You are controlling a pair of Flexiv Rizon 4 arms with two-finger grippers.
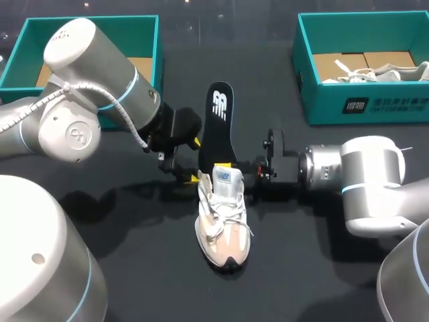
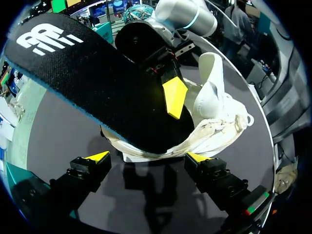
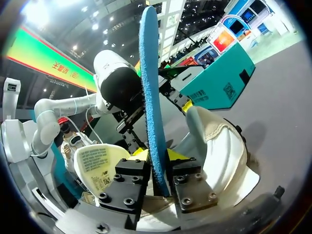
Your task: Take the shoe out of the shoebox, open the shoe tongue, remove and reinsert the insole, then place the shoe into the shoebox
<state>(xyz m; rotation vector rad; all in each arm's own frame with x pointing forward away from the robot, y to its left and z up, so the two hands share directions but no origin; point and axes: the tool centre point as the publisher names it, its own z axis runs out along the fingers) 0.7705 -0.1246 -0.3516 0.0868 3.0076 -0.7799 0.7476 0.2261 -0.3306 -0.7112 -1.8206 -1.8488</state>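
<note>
Presently my right gripper [image 3: 158,163] pinches the insole [image 1: 216,127], its lower end inside the shoe [image 1: 223,221] on the table [image 1: 134,268], while my left gripper [image 2: 147,157] sits open and empty at the heel, likely to steady it.

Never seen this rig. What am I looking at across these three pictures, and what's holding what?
Two robot arms work at a dark table. The head view looks down from above; each round picture comes from a camera on one arm's wrist. A pale shoe stands mid-table; beyond it are the left shoebox and the right shoebox, which holds another shoe. The right gripper is shut on the black insole, which sticks up out of the shoe. The left gripper sits at the shoe's heel; it is open and holds nothing.
</note>
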